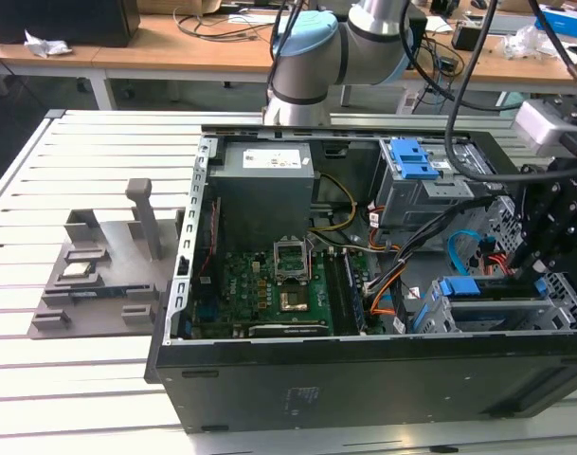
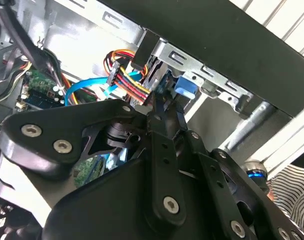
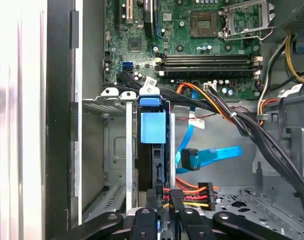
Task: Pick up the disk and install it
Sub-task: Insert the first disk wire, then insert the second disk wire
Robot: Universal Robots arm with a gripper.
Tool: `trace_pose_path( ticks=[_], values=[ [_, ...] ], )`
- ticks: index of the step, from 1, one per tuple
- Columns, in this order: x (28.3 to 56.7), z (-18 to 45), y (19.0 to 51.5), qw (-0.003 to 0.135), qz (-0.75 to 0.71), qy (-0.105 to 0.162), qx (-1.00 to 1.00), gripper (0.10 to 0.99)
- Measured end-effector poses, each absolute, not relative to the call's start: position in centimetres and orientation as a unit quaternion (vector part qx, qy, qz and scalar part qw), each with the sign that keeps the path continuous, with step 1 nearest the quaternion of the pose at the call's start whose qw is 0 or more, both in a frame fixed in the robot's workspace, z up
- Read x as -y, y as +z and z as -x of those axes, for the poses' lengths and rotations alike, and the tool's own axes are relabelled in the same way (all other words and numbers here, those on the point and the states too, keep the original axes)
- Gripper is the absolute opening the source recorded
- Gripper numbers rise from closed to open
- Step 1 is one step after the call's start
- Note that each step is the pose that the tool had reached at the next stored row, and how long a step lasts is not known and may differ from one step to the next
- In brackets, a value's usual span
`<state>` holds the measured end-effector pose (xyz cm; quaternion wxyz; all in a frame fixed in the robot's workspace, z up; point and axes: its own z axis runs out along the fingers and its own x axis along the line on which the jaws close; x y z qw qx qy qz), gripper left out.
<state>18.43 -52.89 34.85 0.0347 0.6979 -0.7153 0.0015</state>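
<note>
Sitting edge-on in the grey metal drive cage [image 3: 117,150] w/ its blue plastic carrier frame, the silver hard drive disk [image 3: 152,150] looks mostly seated, black gripper [image 3: 164,212] pressed together on its rear edge, so pickup's done, final push prob. left

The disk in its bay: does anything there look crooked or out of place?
Nothing stands out. In the first wrist view the disk stands straight in its bay, parallel to the rails, the gripper at its end.
</note>
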Motion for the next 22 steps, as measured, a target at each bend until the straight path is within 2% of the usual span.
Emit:
trace_pose_path(
  ticks=[2,4,8,22],
  values=[
    [52.7,-18.4,35.6,0.035,-0.698,0.002,0.715,0.231],
    [52.6,-18.4,36.1,0.035,-0.698,0.001,0.715,0.106],
    [52.5,-18.4,37.1,0.035,-0.698,0.001,0.715,0.106],
    [52.5,-18.4,37.1,0.035,-0.698,0.001,0.715,0.106]
  ],
)
